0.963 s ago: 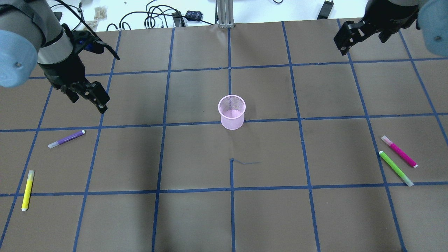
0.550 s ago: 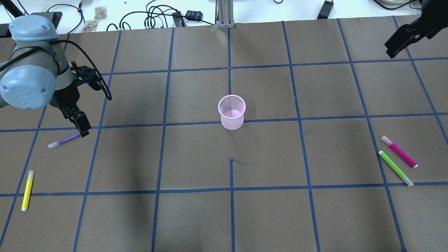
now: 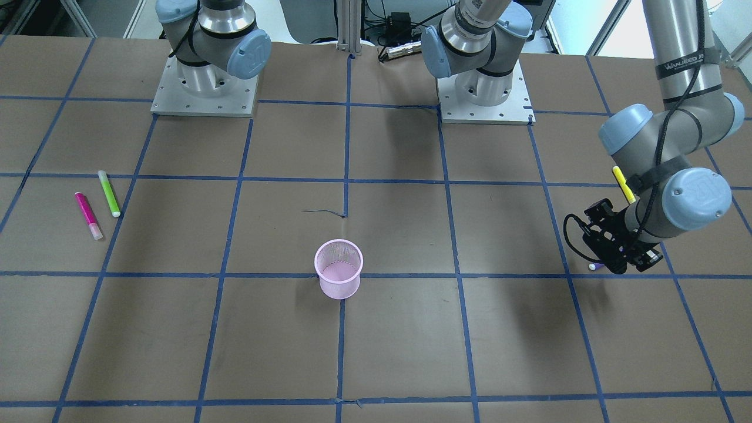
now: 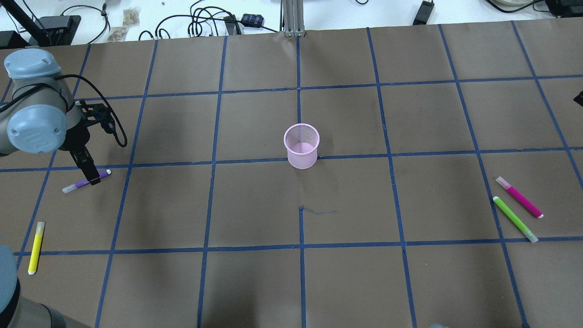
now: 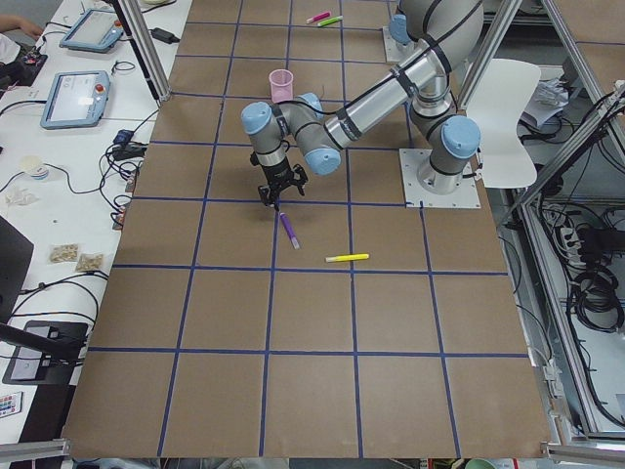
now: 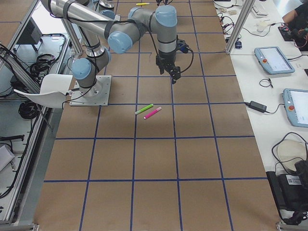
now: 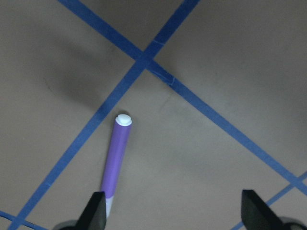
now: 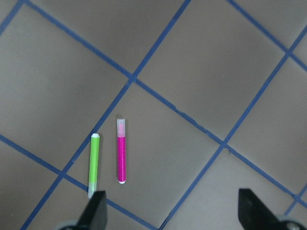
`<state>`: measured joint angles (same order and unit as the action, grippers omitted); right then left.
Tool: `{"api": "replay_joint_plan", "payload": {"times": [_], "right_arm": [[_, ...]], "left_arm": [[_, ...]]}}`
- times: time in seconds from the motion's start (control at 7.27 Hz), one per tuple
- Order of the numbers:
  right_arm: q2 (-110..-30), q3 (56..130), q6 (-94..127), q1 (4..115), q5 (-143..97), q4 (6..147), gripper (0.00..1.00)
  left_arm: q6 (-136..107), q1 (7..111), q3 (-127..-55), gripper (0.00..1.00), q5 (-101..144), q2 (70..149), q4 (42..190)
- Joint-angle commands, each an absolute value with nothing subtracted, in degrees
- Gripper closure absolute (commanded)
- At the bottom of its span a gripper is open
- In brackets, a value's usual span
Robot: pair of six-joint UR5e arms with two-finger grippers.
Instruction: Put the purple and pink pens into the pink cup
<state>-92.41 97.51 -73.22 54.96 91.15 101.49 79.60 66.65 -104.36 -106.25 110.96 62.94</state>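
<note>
Lying flat — purple pen [image 7: 117, 158], white-tipped

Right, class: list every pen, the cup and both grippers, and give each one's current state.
pink mesh cup: upright, empty
purple pen: lying flat, ungripped
pink pen: lying flat beside the green one, not touching it
green pen: lying flat
yellow pen: lying flat
left gripper: open, low over the purple pen
right gripper: open, high above the pink and green pens
</note>
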Motion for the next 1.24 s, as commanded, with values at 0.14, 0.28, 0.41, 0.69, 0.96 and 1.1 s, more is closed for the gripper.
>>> {"api": "replay_joint_plan", "payload": {"times": [0.14,0.28,0.41,0.69,0.96,1.1], "right_arm": [[-91.2,112.8,-92.9,40.5,78.2,109.1,0.0],[-89.8,118.9,-97.4,37.9,76.3,117.1,0.0],[-89.7,123.8,-99.9,33.6,72.5,119.2,0.0],[-86.7,128.0,-101.4,30.7,65.5,123.4,0.01],[-81.6,128.4,-107.4,28.7,65.2,125.1,0.07],[-80.3,129.7,-108.6,27.3,64.3,127.3,0.11]], "left_arm": [[82.3,67.1,-104.4,0.0,-103.7,115.1,57.6],[83.0,67.1,-104.4,0.0,-106.8,116.1,57.0],[83.7,67.1,-104.4,0.0,-110.0,117.0,54.8],[85.0,67.1,-104.3,0.05,-110.0,117.7,54.3],[84.8,67.0,-104.3,0.15,-109.4,117.9,54.3],[84.6,67.1,-104.2,0.17,-109.5,118.0,53.8]]}}
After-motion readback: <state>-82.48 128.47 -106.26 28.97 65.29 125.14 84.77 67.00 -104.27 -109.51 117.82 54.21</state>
